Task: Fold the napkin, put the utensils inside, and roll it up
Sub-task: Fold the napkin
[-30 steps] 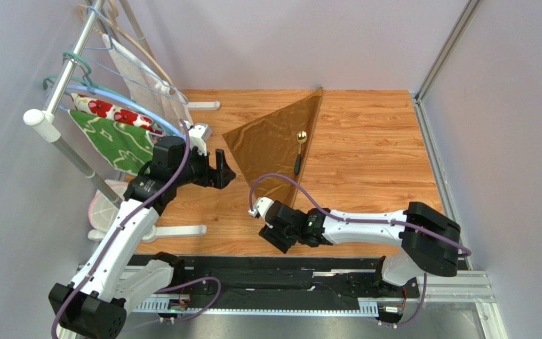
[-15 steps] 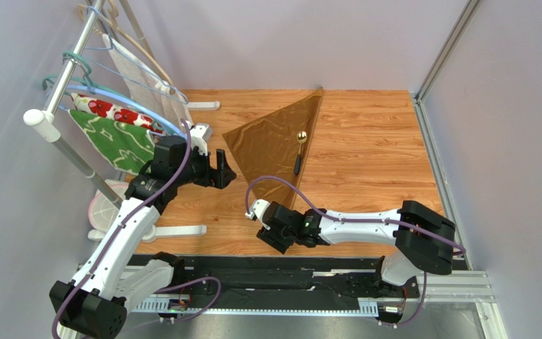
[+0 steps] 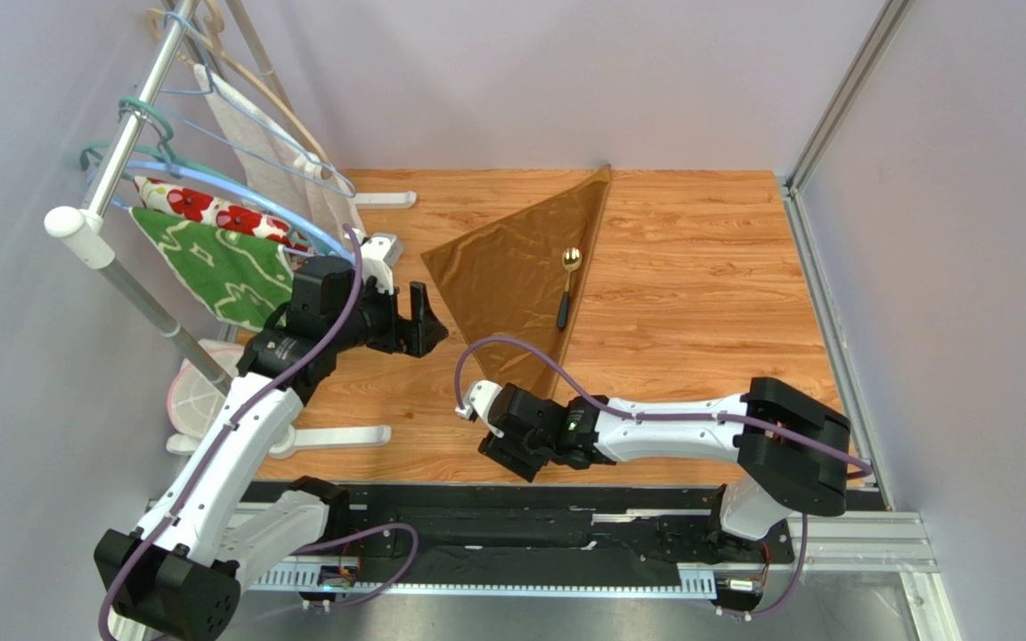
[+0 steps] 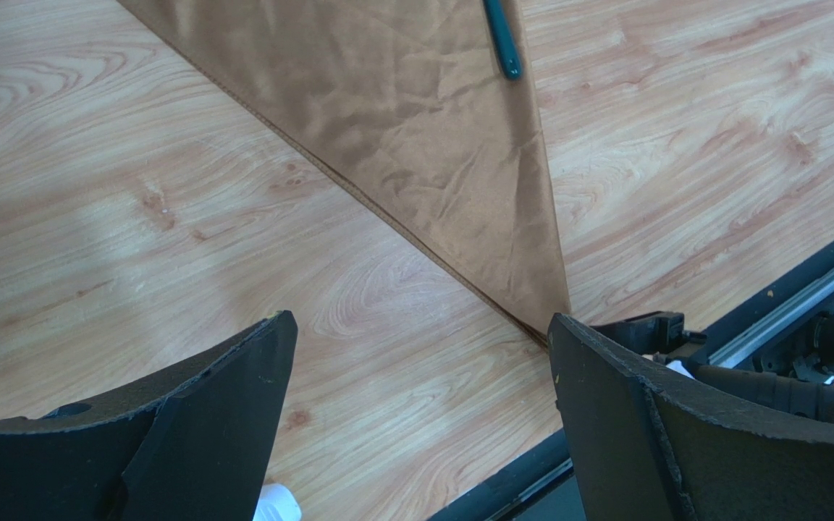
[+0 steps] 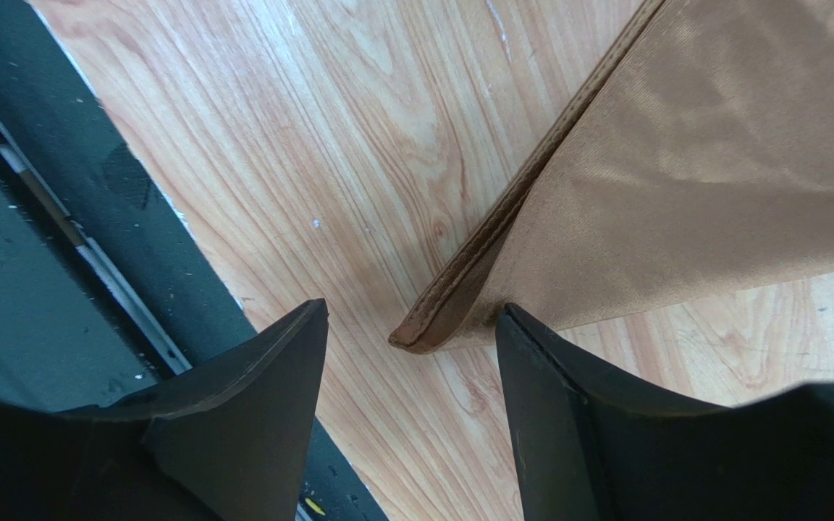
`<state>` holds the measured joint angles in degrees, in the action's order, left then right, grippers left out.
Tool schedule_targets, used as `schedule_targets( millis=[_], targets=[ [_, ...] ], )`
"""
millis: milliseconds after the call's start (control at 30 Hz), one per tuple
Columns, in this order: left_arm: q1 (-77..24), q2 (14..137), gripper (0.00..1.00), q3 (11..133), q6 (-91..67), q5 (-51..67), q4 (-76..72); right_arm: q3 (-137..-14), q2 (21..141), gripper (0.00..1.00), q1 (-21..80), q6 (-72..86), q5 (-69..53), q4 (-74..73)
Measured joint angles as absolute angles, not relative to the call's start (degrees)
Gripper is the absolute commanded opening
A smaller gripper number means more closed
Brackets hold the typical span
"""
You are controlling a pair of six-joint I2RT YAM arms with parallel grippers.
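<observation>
Risk on the left first: the left gripper point(image 3: 421, 317) hangs with its jaws wide apart and nothing between them, just off the left edge of the napkin point(image 3: 512, 267). If it comes in low, a finger could catch that doubled edge and drag the fold askew. The napkin lies flat as a triangle near the middle of the table point(image 3: 706, 267), one point at the far edge and one toward the near edge. The spoon point(image 3: 567, 287) rests along the right border, wholly on the cloth as far as I can tell, so any tug on the fabric could send it sliding onto bare wood. The right gripper point(image 5: 411, 313) is spread open around the near point without pinching it. Closing too high would likely take one layer only, and the roll would start loose.

Around them, a rack point(image 3: 104, 241) with hangers stands at the table's left edge. It carries a green leaf cloth point(image 3: 217, 267) and a white cloth with red flowers point(image 3: 191, 204) close behind the left arm, which crowds any backward swing
</observation>
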<state>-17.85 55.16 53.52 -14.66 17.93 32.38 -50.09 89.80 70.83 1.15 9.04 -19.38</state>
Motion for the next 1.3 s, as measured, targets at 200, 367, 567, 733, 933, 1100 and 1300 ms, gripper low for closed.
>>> schedule_targets(
  millis=[200, 367, 567, 733, 933, 1100, 1300],
  targets=[
    [-17.8, 55.2, 0.95, 53.5, -14.7, 17.9, 32.4, -49.3, 91.3, 0.62, 70.8, 1.3, 9.1, -19.3],
    [-17.8, 55.2, 0.95, 53.5, -14.7, 17.9, 32.4, -48.3, 91.3, 0.61, 70.8, 1.7, 9.0, -18.1],
    [-17.8, 55.2, 0.95, 53.5, -14.7, 17.9, 32.4, -47.7, 91.4, 0.57, 70.6, 1.7, 8.8, -16.4],
    [-17.8, 55.2, 0.95, 53.5, -14.7, 17.9, 32.4, -47.6, 91.5, 0.51, 69.8, 2.1, 8.2, -15.9],
    [-17.8, 55.1, 0.95, 53.5, -14.6, 17.9, 32.4, -47.7, 91.7, 0.43, 69.5, 3.7, 7.9, -16.0],
    [-17.8, 55.1, 0.95, 53.5, -14.6, 17.9, 32.4, -48.8, 92.7, 0.27, 69.5, 5.7, 7.9, -17.0],
    [-17.8, 54.9, 0.95, 53.5, -14.7, 17.9, 32.4, -50.5, 94.2, 0.06, 69.5, 7.2, 8.2, -17.9]
  ],
)
